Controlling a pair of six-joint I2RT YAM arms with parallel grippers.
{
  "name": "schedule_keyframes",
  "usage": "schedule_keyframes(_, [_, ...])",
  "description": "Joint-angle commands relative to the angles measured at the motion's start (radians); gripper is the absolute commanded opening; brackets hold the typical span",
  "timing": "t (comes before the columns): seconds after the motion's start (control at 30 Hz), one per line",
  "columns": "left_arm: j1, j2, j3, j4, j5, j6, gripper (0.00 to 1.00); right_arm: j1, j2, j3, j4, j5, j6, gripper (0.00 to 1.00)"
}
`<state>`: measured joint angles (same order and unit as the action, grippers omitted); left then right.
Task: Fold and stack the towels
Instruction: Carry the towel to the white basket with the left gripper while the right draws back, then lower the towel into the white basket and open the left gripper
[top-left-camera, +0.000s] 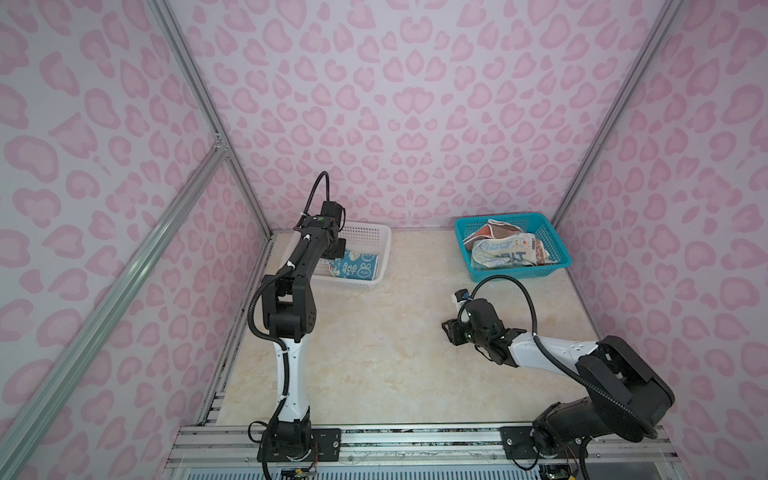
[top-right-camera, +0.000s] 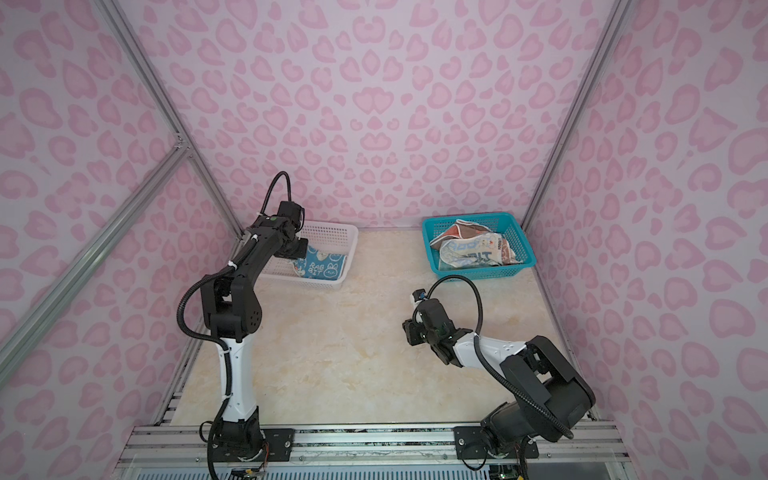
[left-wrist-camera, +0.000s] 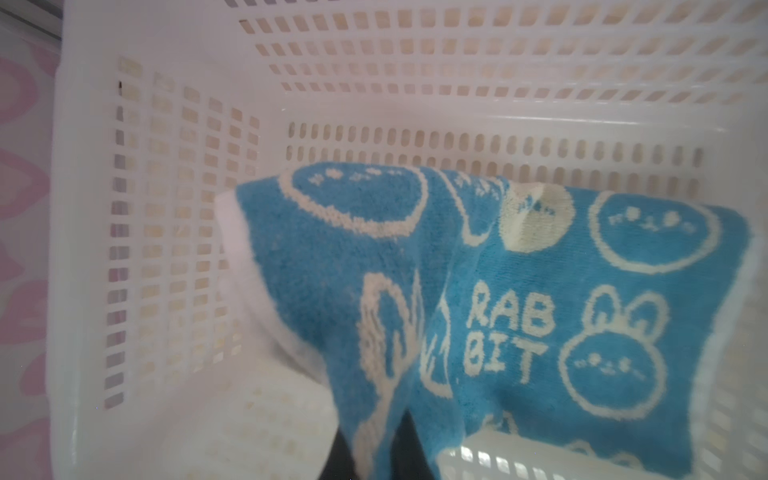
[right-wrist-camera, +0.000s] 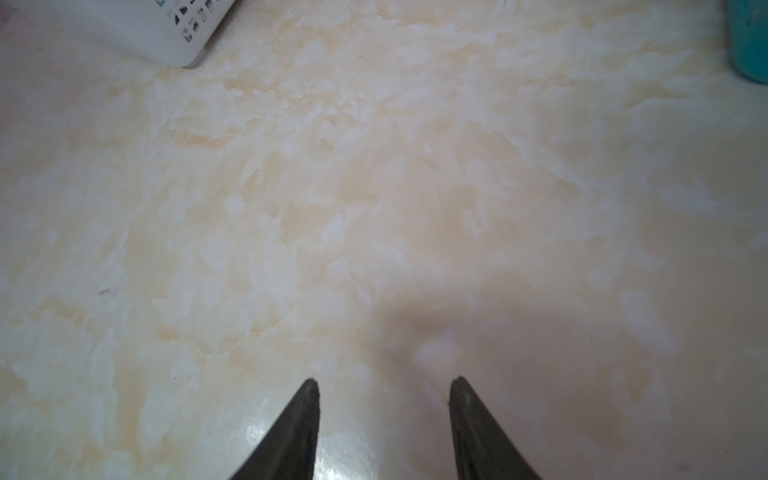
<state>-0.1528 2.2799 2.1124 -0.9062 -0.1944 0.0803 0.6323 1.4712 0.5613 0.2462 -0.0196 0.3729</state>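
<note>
Overhead, pink heart-spotted walls (top-left-camera: 415, 104) with aluminium posts close in a cream marbled tabletop (top-left-camera: 395, 365). Two black-and-white arms stand at its near edge, the left arm (top-left-camera: 291, 365) reaching to the far left corner and the right arm (top-left-camera: 548, 353) bent low over the bare middle.

Two perforated baskets sit on the tabletop. The white basket (top-left-camera: 376, 235) is in the far left corner and the teal basket (top-left-camera: 559, 253) in the far right corner.

One blue rabbit towel (top-left-camera: 359, 266) lies in the white basket. The crumpled towels (top-left-camera: 505, 255) fill the teal basket; at least two show, but their exact count cannot be told.

In the left wrist view, the left gripper (left-wrist-camera: 376, 453) is pinched tight on a raised fold of the blue rabbit towel. The right gripper (right-wrist-camera: 384, 386) stands parted over the tabletop, holding nothing.
</note>
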Motion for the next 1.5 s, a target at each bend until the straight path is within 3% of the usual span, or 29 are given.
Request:
schedule_keyframes(0.0, [0.000,0.049,0.026,0.045,-0.119,0.029,0.16,0.003,0.012,0.013,0.000,-0.006,-0.011,0.51])
schedule_keyframes(0.03, [0.001,0.061,0.034,0.043,-0.140,0.033,0.30,0.003,0.014,0.019,-0.005,-0.008,-0.014,0.51])
schedule_keyframes(0.1, [0.001,0.084,0.047,0.041,-0.193,0.035,0.66,0.004,0.021,0.034,-0.016,-0.011,-0.021,0.51])
schedule_keyframes(0.13, [0.001,0.087,0.047,0.042,-0.211,0.036,0.90,0.005,0.022,0.038,-0.019,-0.010,-0.023,0.51])
schedule_keyframes(0.17, [0.001,0.090,0.047,0.046,-0.227,0.038,0.98,0.005,0.024,0.044,-0.021,-0.014,-0.026,0.51])
schedule_keyframes(0.43, [0.001,0.007,0.014,0.079,-0.230,0.008,0.98,0.010,0.028,0.071,-0.030,-0.020,-0.034,0.51])
schedule_keyframes(0.9, [-0.050,-0.399,-0.370,0.330,0.030,-0.153,0.98,0.012,0.023,0.090,-0.058,-0.027,-0.049,0.51])
schedule_keyframes(1.07, [-0.077,-0.497,-0.500,0.401,0.033,-0.173,0.98,0.014,0.021,0.094,-0.063,-0.031,-0.052,0.51])
schedule_keyframes(1.47, [-0.118,-0.597,-0.622,0.416,0.044,-0.196,0.98,0.019,-0.001,0.122,-0.124,-0.006,-0.075,0.51])
